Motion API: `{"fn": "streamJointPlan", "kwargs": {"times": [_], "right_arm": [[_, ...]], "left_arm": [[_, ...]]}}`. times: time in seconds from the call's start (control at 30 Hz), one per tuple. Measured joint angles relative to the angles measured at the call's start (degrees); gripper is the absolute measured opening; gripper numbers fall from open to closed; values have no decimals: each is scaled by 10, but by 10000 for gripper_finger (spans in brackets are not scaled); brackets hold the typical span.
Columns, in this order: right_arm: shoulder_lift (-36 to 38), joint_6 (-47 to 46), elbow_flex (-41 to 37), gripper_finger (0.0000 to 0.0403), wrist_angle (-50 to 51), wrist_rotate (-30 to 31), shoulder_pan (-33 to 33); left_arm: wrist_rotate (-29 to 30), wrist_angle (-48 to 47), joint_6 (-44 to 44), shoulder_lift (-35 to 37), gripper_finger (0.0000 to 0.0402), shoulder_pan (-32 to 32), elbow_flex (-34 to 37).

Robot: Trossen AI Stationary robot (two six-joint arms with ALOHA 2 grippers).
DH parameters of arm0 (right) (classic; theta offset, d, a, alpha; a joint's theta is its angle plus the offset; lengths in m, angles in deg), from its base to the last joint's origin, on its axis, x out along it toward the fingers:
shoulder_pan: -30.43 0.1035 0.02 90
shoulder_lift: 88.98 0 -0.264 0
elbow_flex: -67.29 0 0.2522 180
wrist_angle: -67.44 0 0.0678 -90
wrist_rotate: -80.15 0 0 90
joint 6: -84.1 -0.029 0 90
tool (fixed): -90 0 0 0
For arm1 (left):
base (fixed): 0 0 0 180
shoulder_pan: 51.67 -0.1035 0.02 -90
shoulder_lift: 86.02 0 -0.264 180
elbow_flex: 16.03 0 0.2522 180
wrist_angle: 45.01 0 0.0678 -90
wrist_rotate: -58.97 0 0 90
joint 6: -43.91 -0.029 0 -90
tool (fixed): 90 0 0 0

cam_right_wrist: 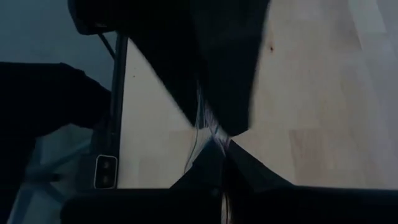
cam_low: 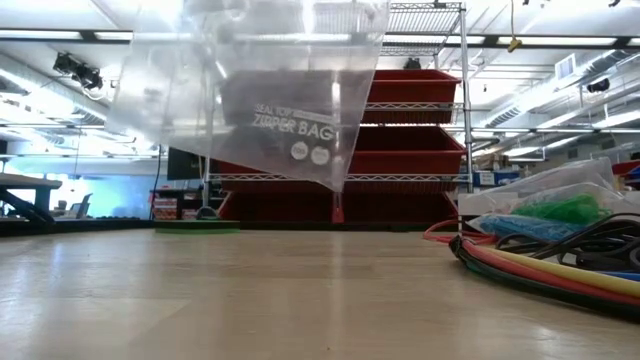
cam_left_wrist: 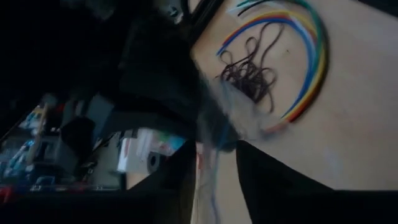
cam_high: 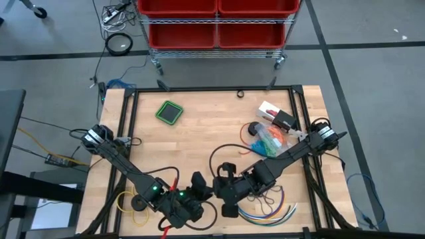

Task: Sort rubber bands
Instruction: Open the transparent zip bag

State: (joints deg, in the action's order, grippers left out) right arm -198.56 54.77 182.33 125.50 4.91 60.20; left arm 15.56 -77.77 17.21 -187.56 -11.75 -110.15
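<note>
A clear zipper bag hangs above the table's near middle, its lower corner clear of the wood. My right gripper is shut on it. My left gripper stands close beside, open, with the blurred film before its fingers. Dark purple rubber bands lie loose on the table inside an arc of multicoloured cables. Green, orange and blue rubber bands lie in a clear bag at the right; the low view shows the green and blue ones. My right gripper pinches the bag's film between its two shut fingers, slanting down from above. Which part of the bag it has is out of view. The bag hangs below the hold, lifted clear of the table. My left gripper: whether it touches the film, I cannot tell.
A green square pad lies at the far left. A white and black box lies at the far right. A yellow ring lies near the left arm. Cables curve along the near right. Red bins stand beyond the table.
</note>
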Motion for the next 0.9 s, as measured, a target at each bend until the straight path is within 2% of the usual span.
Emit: {"fn": "streamJointPlan", "kwargs": {"times": [0.17, 0.33, 0.6, 0.7, 0.83, 0.9], "right_arm": [[0, -4, 0, 0, -8, -18, -3], [0, -6, 0, 0, -24, -29, -9], [0, -23, 0, 0, -25, -31, -10], [-2, -31, -1, 0, -25, -35, -10], [-2, -46, -2, 0, -17, -34, -12], [-2, -55, -2, 0, -16, -32, -13]], "left_arm": [[-36, 22, -18, 0, 132, 0, 0], [-10, 40, -48, 0, 132, -4, 0], [-15, 40, -59, -6, 128, -9, 0], [-15, 43, -61, -16, 101, -9, -1], [-13, 44, -80, -27, 29, -6, -2], [-10, 43, -85, -28, 10, -4, -2]]}}
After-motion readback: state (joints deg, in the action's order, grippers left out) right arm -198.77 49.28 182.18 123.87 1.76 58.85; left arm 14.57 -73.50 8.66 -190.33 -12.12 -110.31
